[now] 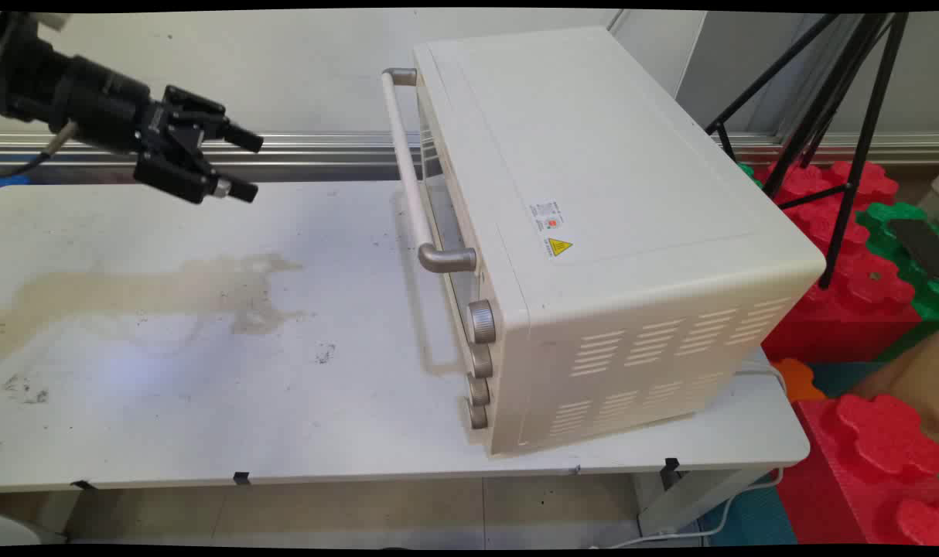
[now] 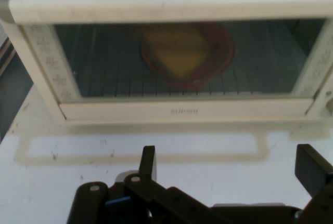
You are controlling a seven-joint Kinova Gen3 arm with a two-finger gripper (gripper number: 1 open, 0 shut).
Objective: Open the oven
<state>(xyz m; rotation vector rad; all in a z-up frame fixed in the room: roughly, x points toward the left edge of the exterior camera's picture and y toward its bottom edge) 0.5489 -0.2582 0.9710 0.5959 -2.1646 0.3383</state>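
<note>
Black pincer [image 1: 241,164] raised above the far left of the white counter [image 1: 206,371], fingers spread wide, gripping nothing, aimed at the door of a cream toaster oven [image 1: 593,232]. Well apart from it. Oven standing on the counter's right half, door shut, long handle [image 1: 408,166] across the door's top, four knobs [image 1: 481,321] in a column at the near end. Behind the glass in the hand view, a reddish dish [image 2: 187,52] on the rack holding something yellow, perhaps food. Brownish shadow of the arm and pincer on the counter's left part.
</note>
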